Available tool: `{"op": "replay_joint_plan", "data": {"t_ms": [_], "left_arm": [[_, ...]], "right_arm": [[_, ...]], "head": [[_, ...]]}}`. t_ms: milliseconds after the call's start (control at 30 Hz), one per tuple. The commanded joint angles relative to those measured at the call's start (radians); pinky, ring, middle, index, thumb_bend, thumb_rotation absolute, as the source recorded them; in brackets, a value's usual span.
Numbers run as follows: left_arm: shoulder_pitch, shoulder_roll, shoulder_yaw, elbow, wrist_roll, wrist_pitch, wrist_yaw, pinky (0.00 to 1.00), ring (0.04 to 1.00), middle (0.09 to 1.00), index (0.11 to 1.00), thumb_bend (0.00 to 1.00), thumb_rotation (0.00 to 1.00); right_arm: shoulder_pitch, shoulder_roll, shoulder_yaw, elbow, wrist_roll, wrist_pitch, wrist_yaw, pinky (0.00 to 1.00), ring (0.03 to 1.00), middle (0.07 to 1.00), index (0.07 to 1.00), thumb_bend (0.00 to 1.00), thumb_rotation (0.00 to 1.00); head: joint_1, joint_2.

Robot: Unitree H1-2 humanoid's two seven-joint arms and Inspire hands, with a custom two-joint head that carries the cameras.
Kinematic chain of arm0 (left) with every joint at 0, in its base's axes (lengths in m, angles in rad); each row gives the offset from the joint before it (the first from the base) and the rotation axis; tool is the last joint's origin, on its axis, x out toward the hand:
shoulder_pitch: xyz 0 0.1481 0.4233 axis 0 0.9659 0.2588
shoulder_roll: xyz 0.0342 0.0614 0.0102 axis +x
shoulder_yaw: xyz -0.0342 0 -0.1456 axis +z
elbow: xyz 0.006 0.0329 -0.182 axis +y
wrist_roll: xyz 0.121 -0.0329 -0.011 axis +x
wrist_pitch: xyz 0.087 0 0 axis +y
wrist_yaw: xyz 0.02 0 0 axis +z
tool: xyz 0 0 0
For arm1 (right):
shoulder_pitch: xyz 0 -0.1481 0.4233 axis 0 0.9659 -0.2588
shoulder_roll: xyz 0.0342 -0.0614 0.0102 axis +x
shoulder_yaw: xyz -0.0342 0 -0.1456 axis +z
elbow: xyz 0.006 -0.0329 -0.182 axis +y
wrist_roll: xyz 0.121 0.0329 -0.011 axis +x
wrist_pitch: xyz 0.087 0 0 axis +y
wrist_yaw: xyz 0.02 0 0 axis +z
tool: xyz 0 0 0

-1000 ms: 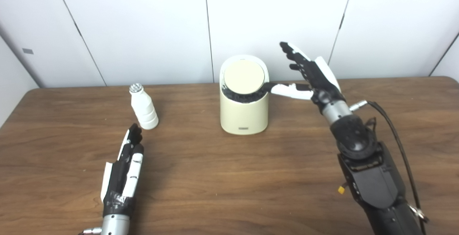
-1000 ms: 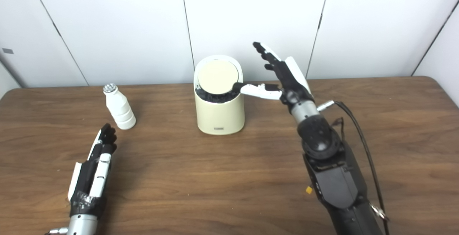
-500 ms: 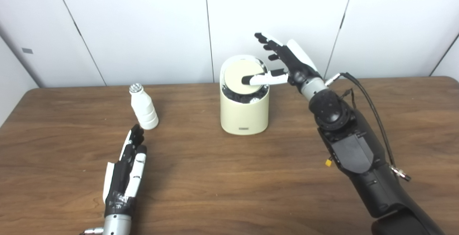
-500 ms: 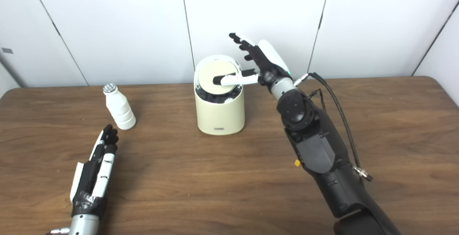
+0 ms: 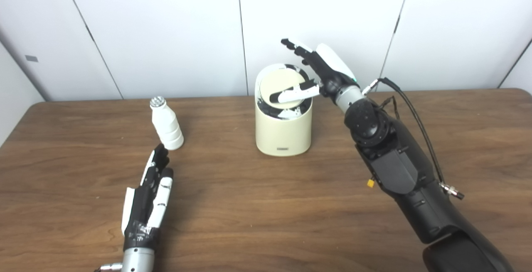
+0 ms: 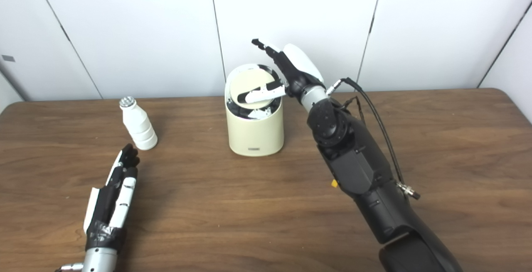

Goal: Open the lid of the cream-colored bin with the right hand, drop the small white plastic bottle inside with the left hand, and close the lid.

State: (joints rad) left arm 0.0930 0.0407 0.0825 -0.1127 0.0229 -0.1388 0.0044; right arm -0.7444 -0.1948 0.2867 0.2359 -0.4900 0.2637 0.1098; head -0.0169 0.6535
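The cream-colored bin (image 5: 283,133) stands upright at the table's middle back. Its round lid (image 5: 280,87) is shut, with dark reflections showing at the front and back of the rim. My right hand (image 5: 322,72) is open above the bin's right rim; its thumb lies across the lid while the fingers point up and left, apart. The small white plastic bottle (image 5: 166,124) with a silver cap stands upright to the bin's left. My left hand (image 5: 149,193) is held open above the table, its fingertips just short of the bottle's base.
The brown wooden table (image 5: 266,205) runs to a white panelled wall (image 5: 166,27) right behind the bin. A black cable (image 5: 415,118) loops off my right forearm over the table's right side.
My right hand moved left over the bin, and its thumb slid from the rim onto the lid. My left hand crept slightly forward toward the bottle.
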Motion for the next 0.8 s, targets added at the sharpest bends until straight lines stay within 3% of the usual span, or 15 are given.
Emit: {"op": "replay_joint_plan", "data": {"t_ms": [0,333,600,767], "left_arm": [[0.027,-0.025,-0.018,0.018,-0.002,-0.019,0.008,0.99,0.97,0.967,0.985,0.35,0.77],[0.03,-0.032,-0.012,0.011,-0.005,-0.025,0.01,1.0,0.968,0.956,0.979,0.36,0.73],[0.026,-0.03,-0.005,0.025,-0.003,-0.056,0.015,0.98,0.957,0.955,0.974,0.39,0.72],[0.023,-0.031,-0.001,0.032,-0.019,-0.075,0.011,0.97,0.946,0.948,0.968,0.37,0.69]], "right_arm": [[-0.068,-0.007,-0.008,-0.013,-0.009,-0.016,-0.002,0.88,0.92,0.926,0.912,0.88,0.35],[-0.064,-0.007,-0.029,-0.004,-0.01,-0.009,-0.007,0.83,0.905,0.916,0.903,0.89,0.37],[-0.057,-0.017,-0.031,0.01,-0.016,-0.021,-0.01,0.83,0.9,0.912,0.907,0.89,0.41],[-0.054,-0.015,-0.028,0.017,-0.023,-0.017,-0.01,0.85,0.903,0.912,0.907,0.87,0.38]], "head": [[0.004,0.002],[0.007,0.006],[0.008,0.006],[0.008,0.006]]}}
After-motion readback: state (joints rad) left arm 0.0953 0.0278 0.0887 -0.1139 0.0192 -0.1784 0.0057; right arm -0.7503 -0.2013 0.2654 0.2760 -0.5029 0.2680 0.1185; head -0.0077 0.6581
